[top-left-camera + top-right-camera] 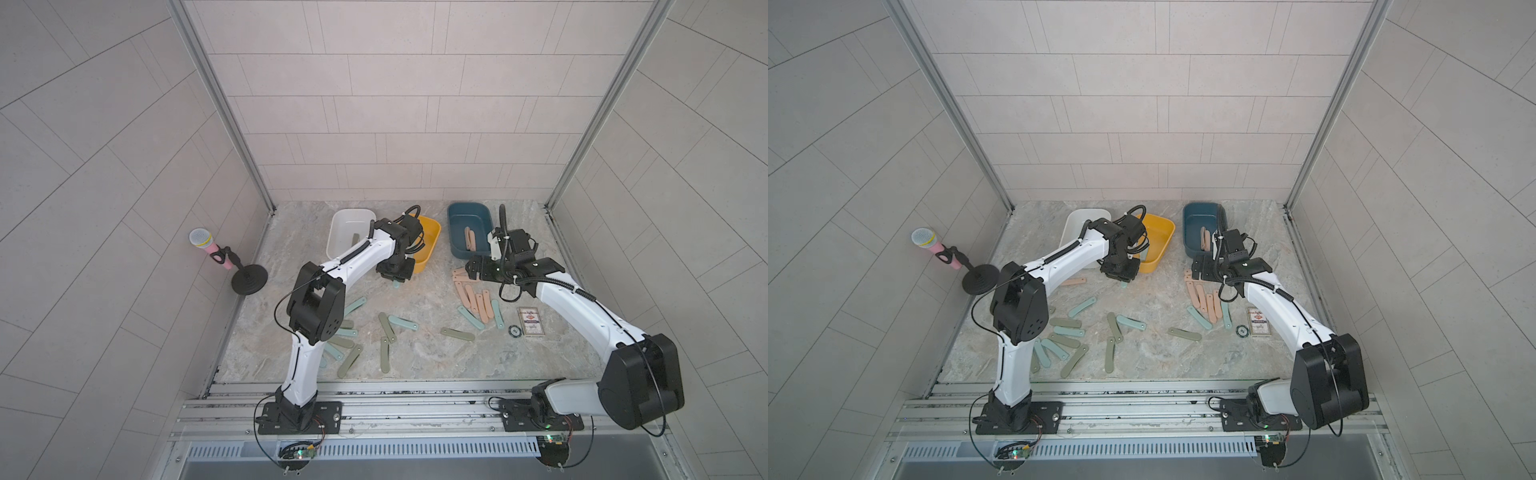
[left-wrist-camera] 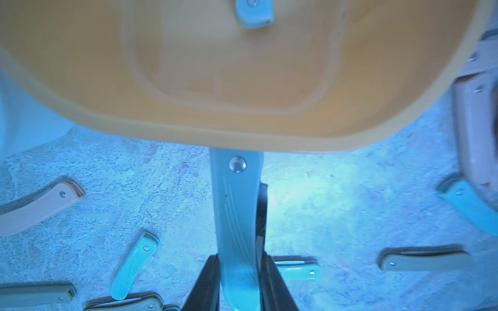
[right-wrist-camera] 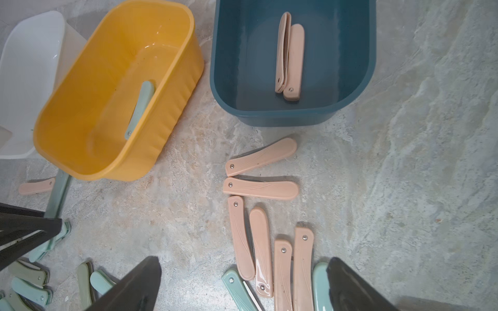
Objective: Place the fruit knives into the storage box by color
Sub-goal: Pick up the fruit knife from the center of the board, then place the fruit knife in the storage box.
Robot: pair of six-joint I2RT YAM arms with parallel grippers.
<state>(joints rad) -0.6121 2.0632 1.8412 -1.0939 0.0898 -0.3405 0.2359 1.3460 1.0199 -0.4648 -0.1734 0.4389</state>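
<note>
Evidently the left hand (image 2: pixel 238 274) was clamped shut on a flat matte light teal fruit knife (image 2: pixel 237 204), whose far end met the near rim of the rounded yellow plastic storage box (image 2: pixel 188 132) just ahead of the hand's tips. Meanwhile the right hand (image 3: pixel 244 259) stood wide open and empty above a cluster of flat peach-pink fruit knives (image 3: pixel 260 185) lying on the marbled grey bench (image 3: pixel 404 188). Beyond its tips, the dark blue plastic storage box (image 3: pixel 361 67) held two more peach-pink knives (image 3: pixel 295 62).
</note>
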